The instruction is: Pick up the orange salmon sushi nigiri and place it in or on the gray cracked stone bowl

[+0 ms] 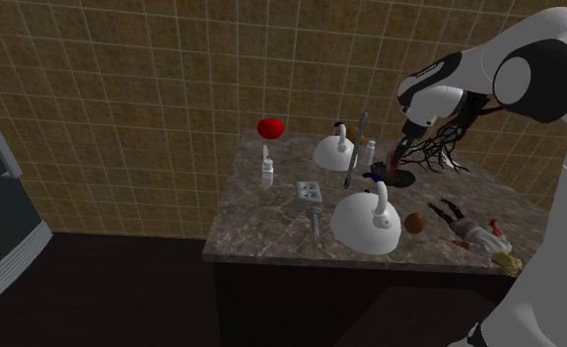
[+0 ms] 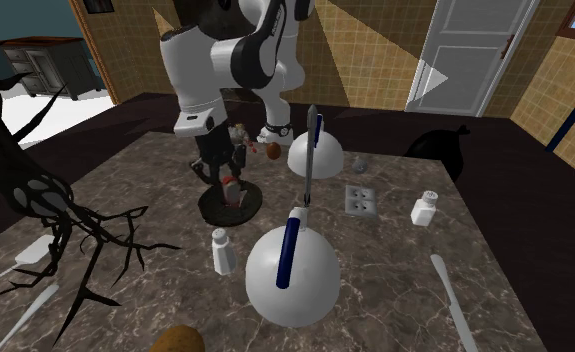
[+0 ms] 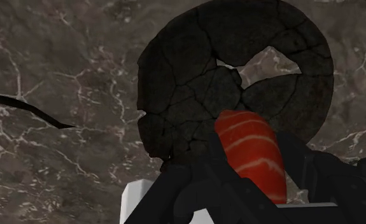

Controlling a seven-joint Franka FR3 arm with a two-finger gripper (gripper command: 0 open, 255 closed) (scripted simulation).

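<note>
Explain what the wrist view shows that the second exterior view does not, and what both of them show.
Wrist view: the cracks across the dark bowl, a gap in it through which the marble top shows, and the pale stripes on the salmon nigiri.
Second exterior view: a near kettle and a far kettle, both white with blue handles, a shaker, a socket plate lying flat, and a white door.
Both: the gripper shut on the nigiri over the bowl.
</note>
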